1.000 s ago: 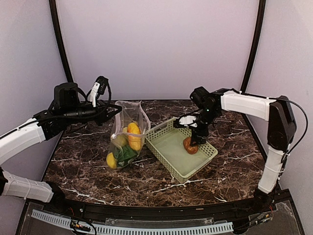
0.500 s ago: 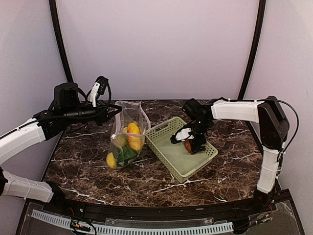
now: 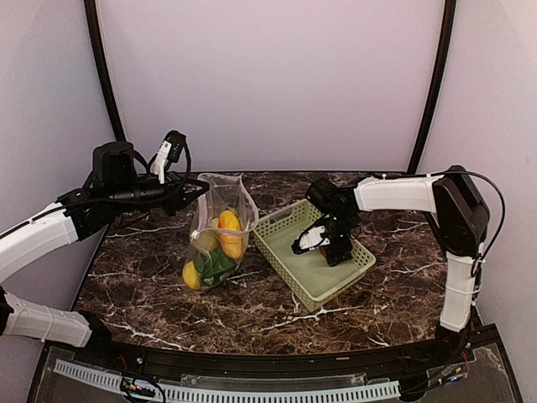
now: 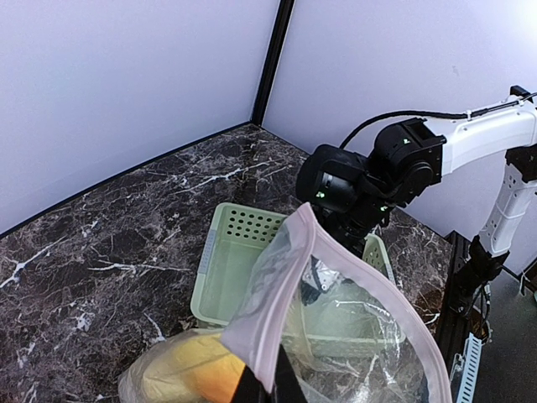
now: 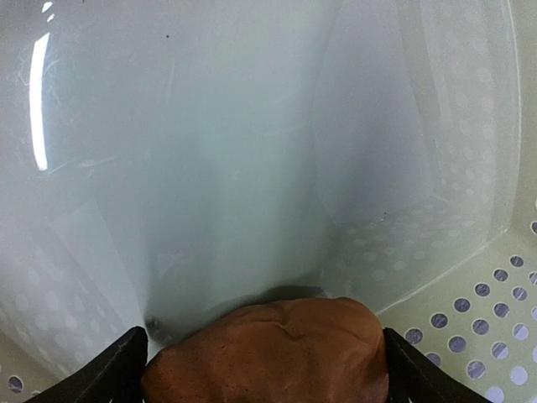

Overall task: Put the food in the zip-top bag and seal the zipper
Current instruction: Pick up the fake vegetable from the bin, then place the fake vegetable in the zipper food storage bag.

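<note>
The clear zip-top bag stands on the table, holding a yellow lemon, an orange piece and green pieces. My left gripper is shut on the bag's mouth edge and holds it up and open. In the left wrist view the pinkish zipper strip curves round the open mouth above the left gripper. My right gripper is down inside the pale green basket. In the right wrist view the right gripper is closed on both sides of the brown potato, which rests on the basket floor.
The basket lies just right of the bag, angled across the table's middle. The right arm leans over the basket from the far right. Dark posts and pale walls enclose the marble table.
My right gripper has come down into the basket onto the potato, which it now covers from above. The left arm and bag have not moved.
</note>
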Action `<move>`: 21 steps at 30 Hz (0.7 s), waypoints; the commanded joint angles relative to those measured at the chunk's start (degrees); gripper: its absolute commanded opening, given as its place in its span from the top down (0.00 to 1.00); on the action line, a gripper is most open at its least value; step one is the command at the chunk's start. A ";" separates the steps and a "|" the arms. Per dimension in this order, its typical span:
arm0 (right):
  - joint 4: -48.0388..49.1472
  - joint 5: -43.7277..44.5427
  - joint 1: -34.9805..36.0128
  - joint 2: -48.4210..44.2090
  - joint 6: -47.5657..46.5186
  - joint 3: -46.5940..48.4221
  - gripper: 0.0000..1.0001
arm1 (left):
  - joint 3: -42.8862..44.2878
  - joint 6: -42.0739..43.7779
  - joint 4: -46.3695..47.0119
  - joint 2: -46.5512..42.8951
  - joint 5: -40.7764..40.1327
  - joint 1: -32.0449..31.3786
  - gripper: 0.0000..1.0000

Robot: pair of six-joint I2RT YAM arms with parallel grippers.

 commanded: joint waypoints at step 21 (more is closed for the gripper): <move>-16.76 -57.36 1.98 -8.88 19.85 38.38 0.36 | -0.36 0.96 1.23 -0.57 -0.05 0.15 0.99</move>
